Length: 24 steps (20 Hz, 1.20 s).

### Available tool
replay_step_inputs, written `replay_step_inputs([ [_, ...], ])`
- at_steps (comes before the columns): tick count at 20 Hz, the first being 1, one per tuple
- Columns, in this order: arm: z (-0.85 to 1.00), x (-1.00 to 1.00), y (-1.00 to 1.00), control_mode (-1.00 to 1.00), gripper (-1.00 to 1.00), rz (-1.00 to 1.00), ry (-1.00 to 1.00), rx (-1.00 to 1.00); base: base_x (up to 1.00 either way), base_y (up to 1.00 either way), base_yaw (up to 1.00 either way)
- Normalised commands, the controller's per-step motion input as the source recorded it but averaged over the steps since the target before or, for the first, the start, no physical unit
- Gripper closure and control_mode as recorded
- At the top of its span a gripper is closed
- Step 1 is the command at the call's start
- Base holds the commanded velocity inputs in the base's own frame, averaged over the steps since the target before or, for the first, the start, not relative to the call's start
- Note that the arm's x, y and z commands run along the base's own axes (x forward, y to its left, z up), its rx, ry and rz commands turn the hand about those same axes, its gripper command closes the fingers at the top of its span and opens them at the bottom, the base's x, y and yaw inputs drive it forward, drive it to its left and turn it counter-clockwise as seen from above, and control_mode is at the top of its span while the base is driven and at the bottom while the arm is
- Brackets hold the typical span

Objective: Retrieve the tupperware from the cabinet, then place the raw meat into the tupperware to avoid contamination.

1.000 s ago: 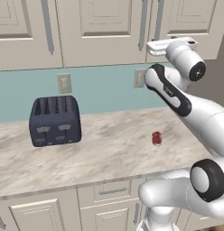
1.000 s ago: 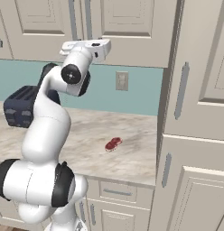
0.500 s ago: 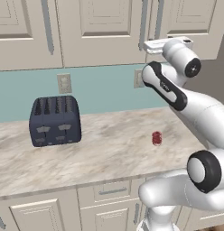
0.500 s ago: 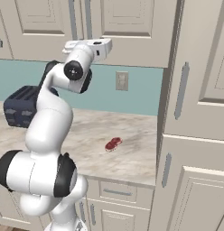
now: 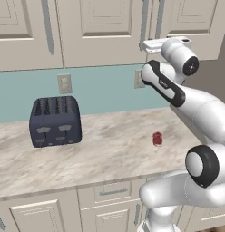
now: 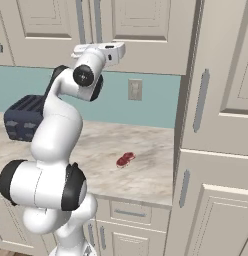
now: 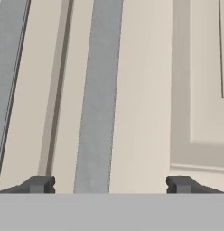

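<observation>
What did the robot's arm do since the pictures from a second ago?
The claw moved in closer to the cabinet, its open fingers now on either side of the grey bar handle. It has grabbed nothing yet. The cabinet doors stayed shut, and the raw meat and toaster did not move.

Marbled beige countertop (image 5: 110,149) running under the teal backsplash, over drawer-fronted units. Carries a dark blue toaster (image 5: 55,121), standing upright toward the back on the left end in the left base view, slots up. Also carries the raw meat (image 5: 157,138), a small red chunk lying well apart from the toaster, off to its right and a little nearer the front edge. Between toaster and meat, bare marbled surface.
</observation>
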Motion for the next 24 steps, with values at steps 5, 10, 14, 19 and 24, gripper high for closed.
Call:
replay_step_inputs([
  [5, -0.04, 0.20, 0.00, -1.00, -1.00, 0.00, 0.02, 0.00, 0.00, 0.00, 0.00],
  [10, -0.03, 0.21, 0.00, -1.00, -1.00, 0.00, 0.02, 0.00, 0.00, 0.00, 0.00],
  [14, -0.04, 0.22, 0.00, -1.00, 1.00, 0.00, 0.02, 0.00, 0.00, 0.00, 0.00],
  [19, -0.06, 0.24, 0.02, -1.00, 1.00, 0.00, 0.02, 0.00, 0.00, 0.00, 0.00],
  [24, -0.07, 0.25, 0.04, -1.00, 1.00, 0.00, 0.02, 0.00, 0.00, 0.00, 0.00],
])
